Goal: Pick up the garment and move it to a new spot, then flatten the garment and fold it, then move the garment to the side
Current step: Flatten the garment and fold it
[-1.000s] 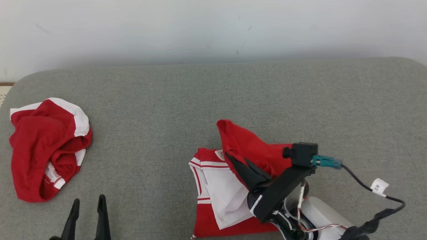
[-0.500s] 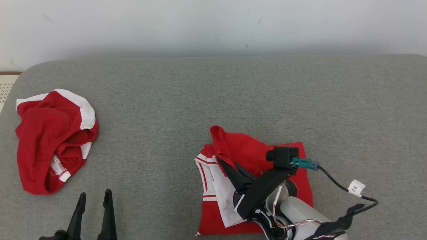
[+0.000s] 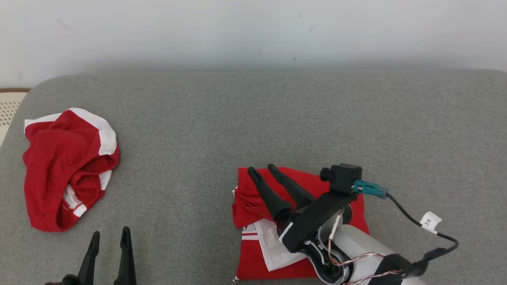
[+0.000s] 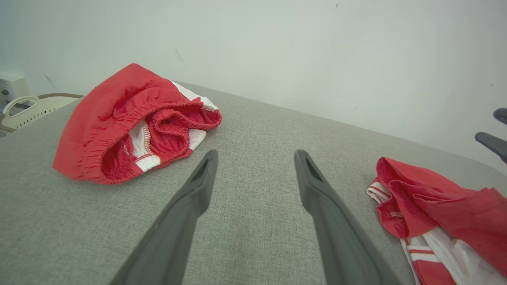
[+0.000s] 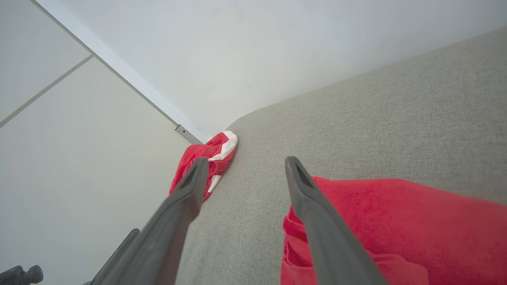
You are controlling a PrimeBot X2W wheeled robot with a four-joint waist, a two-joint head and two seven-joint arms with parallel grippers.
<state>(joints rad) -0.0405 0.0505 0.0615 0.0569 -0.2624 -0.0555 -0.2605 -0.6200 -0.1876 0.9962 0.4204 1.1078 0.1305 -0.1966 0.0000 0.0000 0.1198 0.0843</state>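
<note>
The garment, red with white trim, lies folded on the grey cushion, right of centre near the front edge. Its red top flap rests bunched over the white part. My right gripper hovers over the garment's far left corner, open, with nothing between its fingers. My left gripper stands open and empty at the lower left, over bare cushion.
A second red and white garment lies crumpled at the cushion's left end. A white wall runs behind the cushion. A cream basket-like object sits past the left edge. My right arm's cable with a white tag trails right.
My right gripper has opened and let go of the red flap, which has dropped onto the folded garment. The fingers now stand above it. The head camera shifted slightly.
</note>
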